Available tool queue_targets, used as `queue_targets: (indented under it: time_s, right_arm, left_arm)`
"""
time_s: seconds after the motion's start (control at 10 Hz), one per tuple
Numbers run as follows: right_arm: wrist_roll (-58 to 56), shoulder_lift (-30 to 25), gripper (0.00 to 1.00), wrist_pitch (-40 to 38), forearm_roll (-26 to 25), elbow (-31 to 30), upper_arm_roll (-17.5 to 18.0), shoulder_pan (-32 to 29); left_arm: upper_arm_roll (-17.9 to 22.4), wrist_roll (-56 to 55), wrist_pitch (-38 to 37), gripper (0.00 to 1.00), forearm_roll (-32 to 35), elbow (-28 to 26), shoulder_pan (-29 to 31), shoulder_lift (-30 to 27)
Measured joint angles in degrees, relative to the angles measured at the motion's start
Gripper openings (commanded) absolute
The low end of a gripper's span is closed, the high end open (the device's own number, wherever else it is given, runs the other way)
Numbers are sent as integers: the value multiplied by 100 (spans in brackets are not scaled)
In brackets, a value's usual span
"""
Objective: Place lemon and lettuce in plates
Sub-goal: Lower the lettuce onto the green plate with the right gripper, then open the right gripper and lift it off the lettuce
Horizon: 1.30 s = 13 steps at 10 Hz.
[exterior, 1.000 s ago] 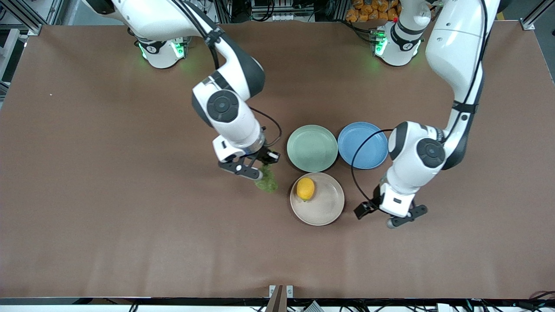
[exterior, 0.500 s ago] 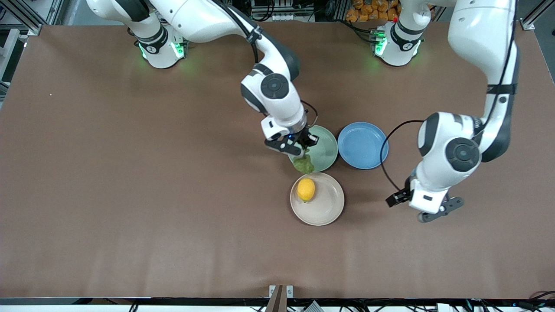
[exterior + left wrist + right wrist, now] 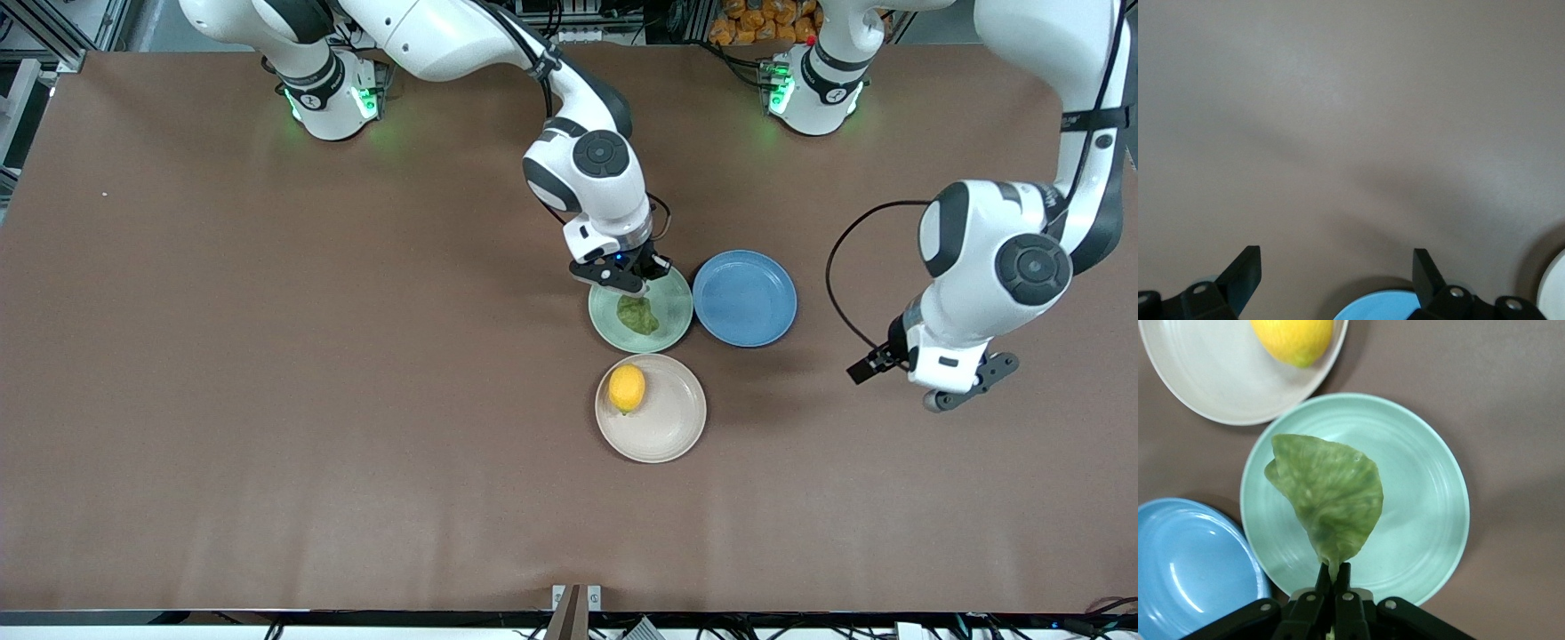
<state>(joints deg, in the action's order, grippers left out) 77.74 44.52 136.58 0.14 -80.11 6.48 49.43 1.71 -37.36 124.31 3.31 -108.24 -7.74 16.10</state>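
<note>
My right gripper [image 3: 633, 290] is shut on the stem of the green lettuce leaf [image 3: 637, 315], which hangs over the pale mint green plate [image 3: 673, 313]. In the right wrist view the leaf [image 3: 1328, 493] hangs from the closed fingers [image 3: 1335, 581] above that plate [image 3: 1425, 500]. The yellow lemon [image 3: 627, 388] lies in the beige-white plate [image 3: 667, 422], nearer the front camera; it also shows in the right wrist view [image 3: 1295, 339] in its plate [image 3: 1211, 373]. My left gripper [image 3: 956, 391] is open and empty above bare table toward the left arm's end; its fingers [image 3: 1245, 270] stand wide apart.
A blue plate [image 3: 744, 298] sits beside the mint plate toward the left arm's end; it also shows in the right wrist view [image 3: 1185, 567] and the left wrist view [image 3: 1381, 308]. The brown table [image 3: 267, 400] spreads wide on all sides.
My right gripper carried the lettuce from the table beside the plates to over the mint plate. My left arm drew back toward its end of the table and rose.
</note>
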Motion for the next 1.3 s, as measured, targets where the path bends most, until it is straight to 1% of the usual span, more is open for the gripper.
queue_targets:
  time_s: [0.3, 0.5, 0.7, 0.8, 1.0, 1.1, 1.3]
  right_arm:
    - [73, 7, 100, 1, -93, -50, -22, 48]
    - [75, -25, 100, -11, -122, 2, -86, 18]
    - [-72, -232, 100, -280, -154, 144, -172, -173]
    - [-382, -462, 100, -570, -156, 235, -184, -396]
    - [-1179, -1159, 100, -1265, -155, 318, -192, -992]
    - [-1671, -1564, 100, -1678, -152, 324, -191, -1345]
    - [-2694, -2194, 100, -2472, -151, 315, -197, -2040]
  left_arm:
    - [-16, 10, 19, 100, 0, -542, 28, -509]
    - [-25, 10, 26, 100, 0, -999, 28, -970]
    - [-28, 40, 38, 100, 0, -1364, 29, -1380]
    - [-29, 213, 53, 100, 0, -1413, 30, -1505]
    - [-24, 1140, 124, 100, 0, -1278, 119, -1645]
    - [-20, 1714, 134, 100, 0, -1100, 215, -1698]
    - [-22, 2174, 8, 100, -6, -648, 277, -1761]
